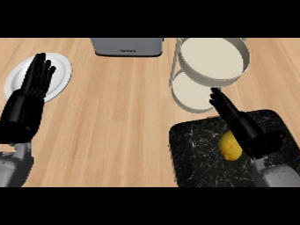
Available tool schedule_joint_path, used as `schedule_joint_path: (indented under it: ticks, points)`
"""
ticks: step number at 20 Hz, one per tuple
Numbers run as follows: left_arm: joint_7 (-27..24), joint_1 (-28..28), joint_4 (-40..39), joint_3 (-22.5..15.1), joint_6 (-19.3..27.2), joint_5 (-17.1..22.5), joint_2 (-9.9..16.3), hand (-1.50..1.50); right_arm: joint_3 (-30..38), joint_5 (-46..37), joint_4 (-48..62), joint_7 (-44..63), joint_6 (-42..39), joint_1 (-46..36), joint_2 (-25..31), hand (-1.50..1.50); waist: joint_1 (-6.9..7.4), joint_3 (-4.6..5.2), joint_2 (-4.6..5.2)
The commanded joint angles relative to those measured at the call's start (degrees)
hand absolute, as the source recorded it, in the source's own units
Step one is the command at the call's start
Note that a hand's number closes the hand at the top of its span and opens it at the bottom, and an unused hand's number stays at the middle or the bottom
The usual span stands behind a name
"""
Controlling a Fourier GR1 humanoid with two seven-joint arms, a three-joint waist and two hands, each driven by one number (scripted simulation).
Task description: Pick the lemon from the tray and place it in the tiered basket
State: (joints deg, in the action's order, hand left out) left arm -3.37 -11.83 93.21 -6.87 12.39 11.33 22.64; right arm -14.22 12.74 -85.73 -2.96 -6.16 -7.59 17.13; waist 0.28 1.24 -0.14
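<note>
A yellow lemon [229, 147] lies on a black marbled tray [198, 149] at the lower right. My right hand [239, 123] hovers over the tray with its fingers straight, edge on, and it covers the lemon's right side. The tiered basket [212, 61] stands behind the tray: a wide cream upper bowl with a smaller cream tier [190, 94] below it. My left hand [32, 90] rests open at the left, fingers pointing up, over a white plate.
A white plate [60, 74] lies at the far left, partly under my left hand. A grey appliance [127, 46] stands at the back edge of the wooden counter [119, 123].
</note>
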Motion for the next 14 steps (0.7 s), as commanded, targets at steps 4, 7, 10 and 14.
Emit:
schedule_joint_path:
  ticks: [4, 7, 10, 14]
  points:
    - [0.87, 4.12, -1.84, -0.64, 3.76, -3.08, -1.50, 0.00, 19.31, 9.98, -6.87, -9.45, 6.56, 3.74, 0.89, 1.50, -3.92, -1.43, -0.65]
    - [1.63, 5.02, -3.34, -0.34, 4.31, -2.10, -2.57, 0.00, 26.62, 19.29, -9.78, -15.87, 13.85, 0.29, -10.58, 1.50, -9.97, -4.45, -3.84]
    - [2.63, 6.51, -3.92, -3.80, 6.38, -4.26, -5.66, 0.00, 29.66, 27.59, -4.42, -11.34, 6.02, 10.66, -9.55, -1.50, -4.50, -1.64, -0.26]
    - [5.61, 4.07, -2.47, -5.92, 6.14, -5.93, -6.28, 0.00, 30.98, 32.83, -5.60, -16.55, -12.30, 18.79, -5.77, -1.50, -1.77, -1.36, -0.08]
